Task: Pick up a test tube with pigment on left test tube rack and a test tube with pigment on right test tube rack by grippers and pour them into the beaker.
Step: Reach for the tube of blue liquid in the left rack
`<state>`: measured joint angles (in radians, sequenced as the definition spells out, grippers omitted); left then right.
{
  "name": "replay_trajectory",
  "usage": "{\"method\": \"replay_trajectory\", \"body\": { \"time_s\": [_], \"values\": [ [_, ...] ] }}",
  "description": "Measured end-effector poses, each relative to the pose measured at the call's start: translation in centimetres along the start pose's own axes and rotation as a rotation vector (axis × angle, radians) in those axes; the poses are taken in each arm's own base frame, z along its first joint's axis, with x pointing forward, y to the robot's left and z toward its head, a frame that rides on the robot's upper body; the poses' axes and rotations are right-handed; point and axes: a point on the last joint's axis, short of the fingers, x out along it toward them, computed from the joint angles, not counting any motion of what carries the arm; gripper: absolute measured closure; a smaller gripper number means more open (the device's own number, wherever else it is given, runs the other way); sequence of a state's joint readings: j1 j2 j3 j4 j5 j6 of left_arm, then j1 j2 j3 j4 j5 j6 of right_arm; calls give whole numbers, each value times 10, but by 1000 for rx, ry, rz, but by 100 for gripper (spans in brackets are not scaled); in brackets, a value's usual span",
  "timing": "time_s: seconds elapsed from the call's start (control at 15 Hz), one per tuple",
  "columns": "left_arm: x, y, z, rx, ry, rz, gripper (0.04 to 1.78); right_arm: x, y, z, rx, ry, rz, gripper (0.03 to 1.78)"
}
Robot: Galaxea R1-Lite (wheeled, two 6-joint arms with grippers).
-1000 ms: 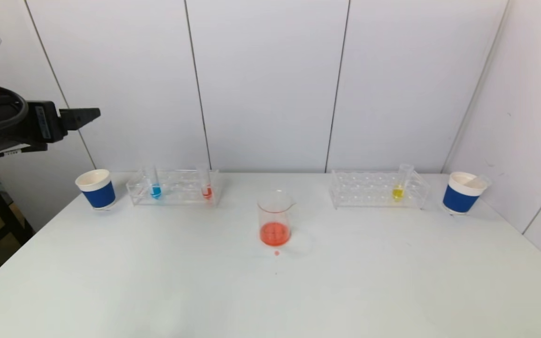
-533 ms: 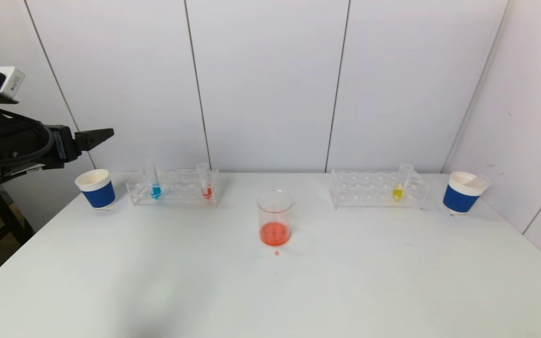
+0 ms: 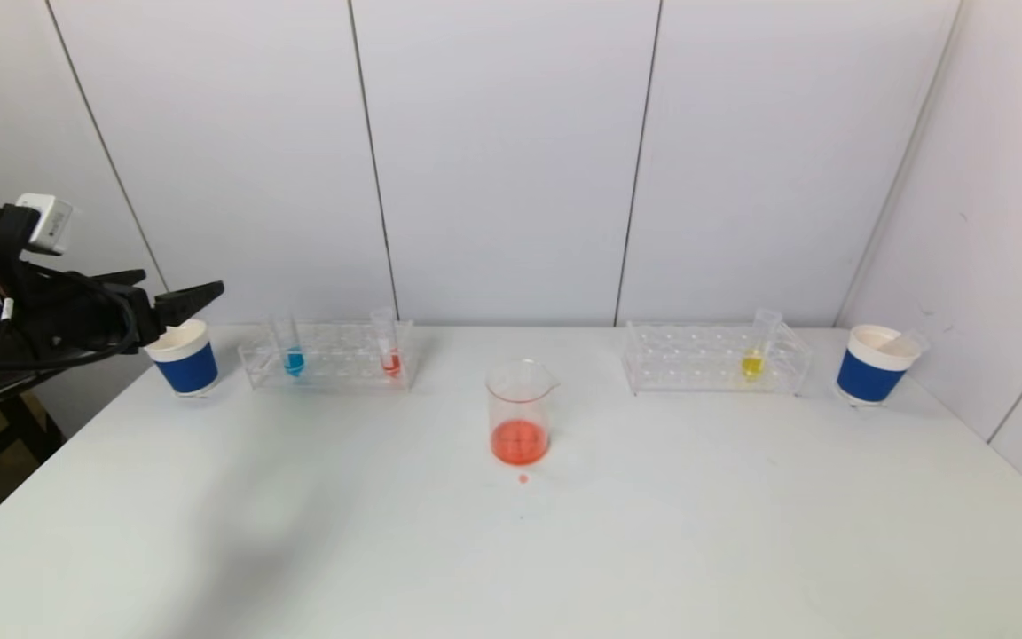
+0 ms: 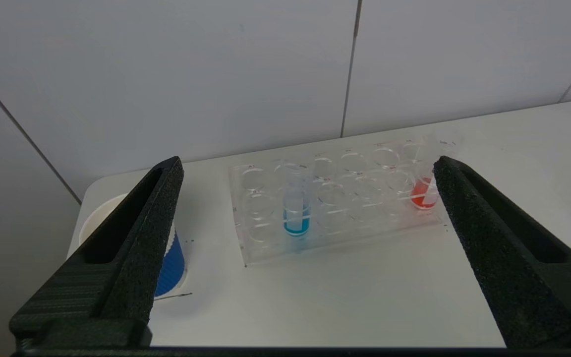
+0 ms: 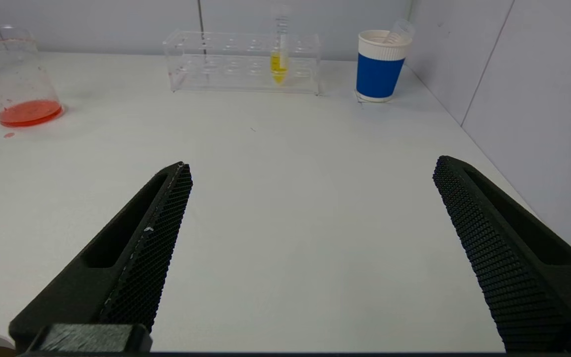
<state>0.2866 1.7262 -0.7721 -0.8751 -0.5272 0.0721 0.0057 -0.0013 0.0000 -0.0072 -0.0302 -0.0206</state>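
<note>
The clear left test tube rack [image 3: 329,366] holds a tube of blue pigment [image 3: 294,359] and a tube of red pigment [image 3: 389,359]. One tube of yellow pigment [image 3: 752,362] stands in the right rack [image 3: 713,359]. Between the racks stands the glass beaker [image 3: 520,413] with orange-red liquid at its bottom. My left gripper [image 3: 196,297] hovers open over the table's left edge, above the left cup and short of the rack. From its wrist the blue tube [image 4: 296,213] lies ahead between the open fingers [image 4: 308,161]. My right gripper [image 5: 313,163] is open and empty over bare table, outside the head view.
A blue paper cup [image 3: 183,357] stands left of the left rack. Another blue cup [image 3: 875,364], with an empty tube leaning in it, stands right of the right rack. A red drop [image 3: 522,478] lies before the beaker. Walls close the back and right.
My left arm has come down and forward, from high at the left to just above the left cup. Its jaws stayed open. Nothing on the table moved.
</note>
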Motion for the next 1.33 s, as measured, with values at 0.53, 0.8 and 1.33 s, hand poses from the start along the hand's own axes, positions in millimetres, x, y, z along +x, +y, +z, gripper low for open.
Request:
{"method": "replay_trajectory", "body": {
  "time_s": [0.53,0.8,1.33],
  "values": [
    [38,9,-61,-8,35,72,6,0,0,0,0,0,0,4],
    [47,0,-75,-17,75,50,6,0,0,0,0,0,0,4],
    [71,-4,-102,11,62,58,6,0,0,0,0,0,0,4]
  ]
}}
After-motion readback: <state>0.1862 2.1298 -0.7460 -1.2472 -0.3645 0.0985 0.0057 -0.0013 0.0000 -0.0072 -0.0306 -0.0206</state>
